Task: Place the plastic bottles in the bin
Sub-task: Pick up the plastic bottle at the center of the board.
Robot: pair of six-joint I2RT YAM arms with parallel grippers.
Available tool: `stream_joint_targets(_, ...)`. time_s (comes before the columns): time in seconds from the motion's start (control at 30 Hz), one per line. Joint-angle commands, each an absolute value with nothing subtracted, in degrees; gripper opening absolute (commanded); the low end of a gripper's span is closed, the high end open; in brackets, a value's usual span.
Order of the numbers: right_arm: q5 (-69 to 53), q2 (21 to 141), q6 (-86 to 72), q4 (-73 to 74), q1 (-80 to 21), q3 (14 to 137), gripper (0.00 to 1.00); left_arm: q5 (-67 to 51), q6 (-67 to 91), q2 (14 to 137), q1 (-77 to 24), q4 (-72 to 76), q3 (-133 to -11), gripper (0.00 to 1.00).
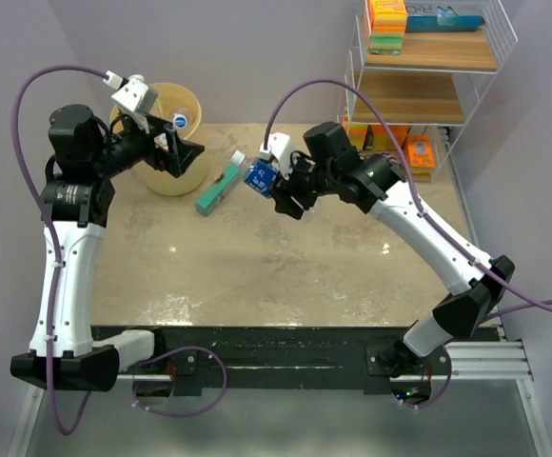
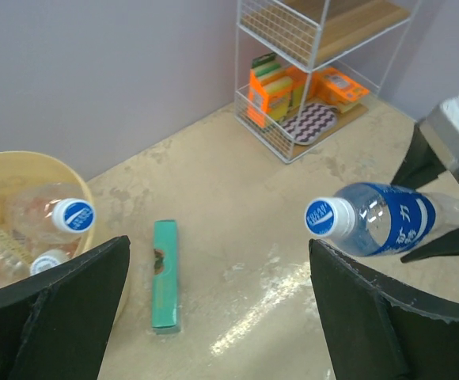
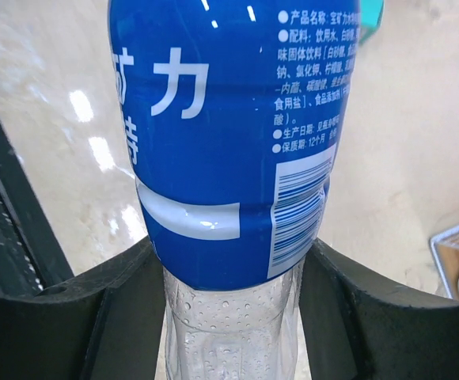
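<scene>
**A:** What has the right gripper (image 3: 233,273) got?

**B:** It is clenched on the blue-labelled bottle (image 3: 229,119), at the label's lower edge. Most of the bottle sticks out past the fingers. In the overhead view the bottle hangs above the table (image 1: 285,267), upper centre of the frame, just right of the teal box (image 1: 217,188).

**A:** And the left gripper (image 2: 218,269)?

**B:** Released, nothing in it. It hovers at the near rim of the bin (image 1: 188,179) in the upper left, where clear bottles (image 2: 47,214) already lie.

**A:** What could go wrong?

**B:** I'd say three things. With such an off-centre hold, the bottle could swivel or slip during a quick swing. The left gripper crowds the bin, so the arms might collide. Let go too early and the bottle lands on the box or bounces off the rim.
</scene>
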State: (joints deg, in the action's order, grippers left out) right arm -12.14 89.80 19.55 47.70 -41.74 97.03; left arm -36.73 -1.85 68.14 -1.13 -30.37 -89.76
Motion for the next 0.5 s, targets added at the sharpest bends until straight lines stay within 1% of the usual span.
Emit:
stream_joint_targets(0.0, -18.4, 88.9, 19.3, 51.0, -40.9, 106.1, 0.32, -46.6, 1.7, 67.0, -0.7, -27.4, -88.5, 0.99)
stream_joint_targets(0.2, -24.8, 90.3, 18.2, 51.8, -40.0, 114.0, 0.31, -56.1, 5.4, 66.2, -0.7, -21.4, -86.1, 0.99)
stream_joint_targets(0.47, -29.3, 92.0, 18.0, 52.8, -39.8, 118.6, 0.31, -64.7, 14.8, 64.3, -0.7, -10.6, -81.6, 0.99)
